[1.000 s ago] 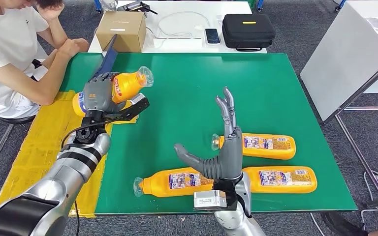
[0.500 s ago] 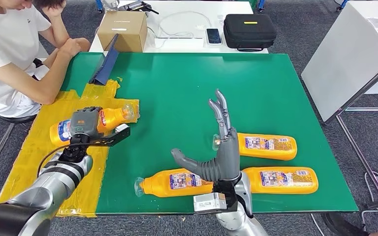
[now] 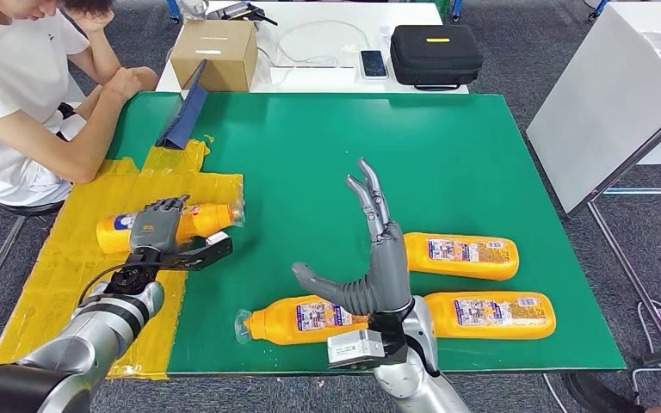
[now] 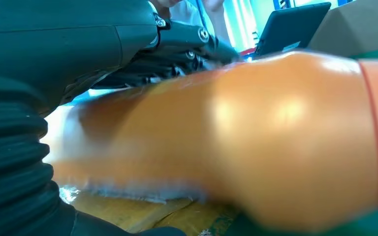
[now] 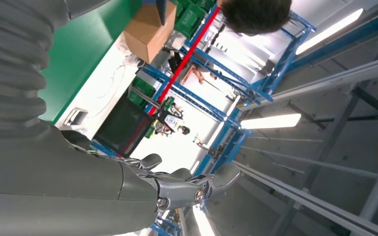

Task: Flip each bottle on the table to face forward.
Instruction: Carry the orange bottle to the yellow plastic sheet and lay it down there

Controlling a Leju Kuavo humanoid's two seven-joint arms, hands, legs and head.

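Note:
My left hand (image 3: 157, 227) lies over the middle of an orange bottle (image 3: 212, 218) and grips it. The bottle lies flat on the yellow sheet (image 3: 60, 275) at the table's left, its clear cap toward the green mat (image 3: 327, 155). Close up, in the left wrist view, the orange bottle (image 4: 285, 137) sits under my dark fingers (image 4: 177, 42). My right hand (image 3: 370, 267) stands raised and open over the front middle, fingers up and thumb out to the left. Three more orange bottles lie on their sides: one (image 3: 305, 320) in front of that hand and two (image 3: 463, 255) (image 3: 492, 313) to its right.
A person (image 3: 17, 95) sits at the far left, elbows on the table corner. A tablet (image 3: 185, 107) leans at the back left. A cardboard box (image 3: 213, 52), phone (image 3: 371, 62) and black case (image 3: 435, 53) sit on the white table behind. Another white table (image 3: 611, 103) stands to the right.
My left hand has come down and back toward me with the bottle, from raised over the back left to lying flat on the yellow sheet. My right hand has drifted slightly left.

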